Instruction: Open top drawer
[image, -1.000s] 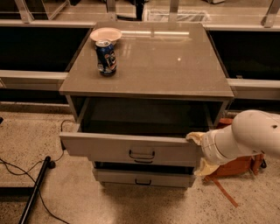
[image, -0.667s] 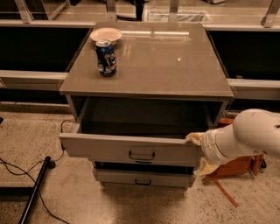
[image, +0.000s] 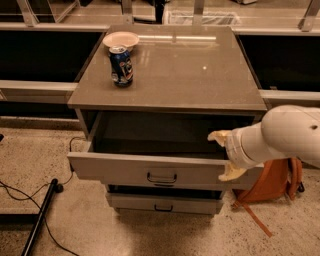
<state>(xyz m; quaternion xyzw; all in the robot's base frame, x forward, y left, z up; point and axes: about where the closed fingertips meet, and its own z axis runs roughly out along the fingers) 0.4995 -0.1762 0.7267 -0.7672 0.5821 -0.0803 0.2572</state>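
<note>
**Top drawer stands pulled out, end effector at its right end**

The top drawer – a wide grey box with a flat front and a small dark metal loop handle – juts forward from the grey cabinet, and its dark, plain interior shows beneath the overhanging top. It lies at about 6 o'clock from the middle of the grey bench.

The end effector, cream-coloured and carried on a thick white arm that enters from 3 o'clock, sits at the right end of the drawer front. Its two fingers are spread apart: one reaches over the top edge into the box, and the other lies against the outer face of the front, so the panel passes between them.

On the bench, toward 10 o'clock, a blue drink can stands upright, and a shallow pale bowl sits just behind it.

Below the open drawer a narrower grey drawer front sits pushed in. An orange bag rests on the speckled floor at 4 o'clock, and a black pole lies with cables at 8 o'clock.
</note>
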